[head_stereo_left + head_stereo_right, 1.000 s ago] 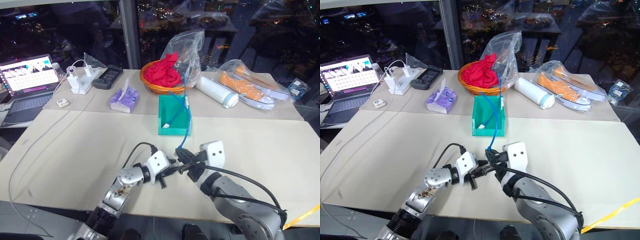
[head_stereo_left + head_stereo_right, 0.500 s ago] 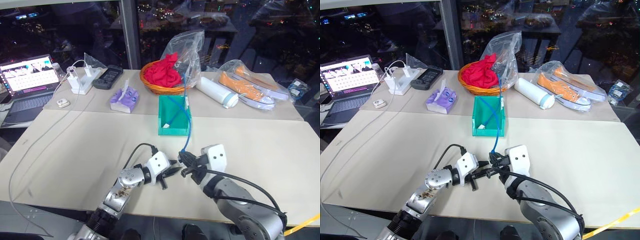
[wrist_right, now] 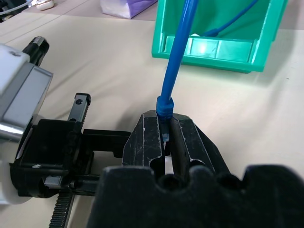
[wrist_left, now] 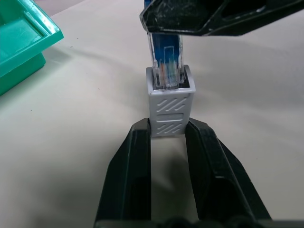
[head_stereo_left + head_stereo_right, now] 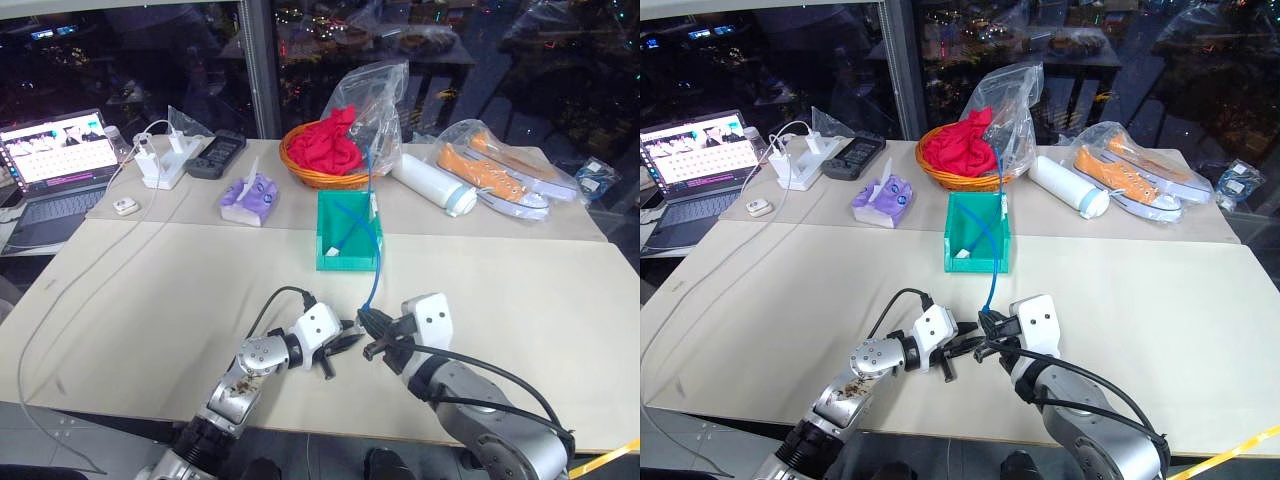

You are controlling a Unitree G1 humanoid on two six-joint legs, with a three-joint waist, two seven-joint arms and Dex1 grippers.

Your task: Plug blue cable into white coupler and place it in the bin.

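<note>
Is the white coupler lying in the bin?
No, the white coupler is clamped between the left gripper fingers above the table, outside the bin.

I see bright-blue cable (image 3: 176, 57), white coupler (image 4: 169, 111) with hatched ribbing, teal-green bin (image 5: 348, 262), black fingers (image 4: 128, 178), beige surface (image 5: 180, 290).

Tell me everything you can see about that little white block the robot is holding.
The white coupler is a small rectangular block of white plastic with ribbed lines moulded on its side. The left gripper clamps its lower end between two black fingers, holding it just above the table. Its open socket faces the clear plug of the blue cable, which the right gripper pinches; the plug's tip sits in the socket's mouth.
</note>
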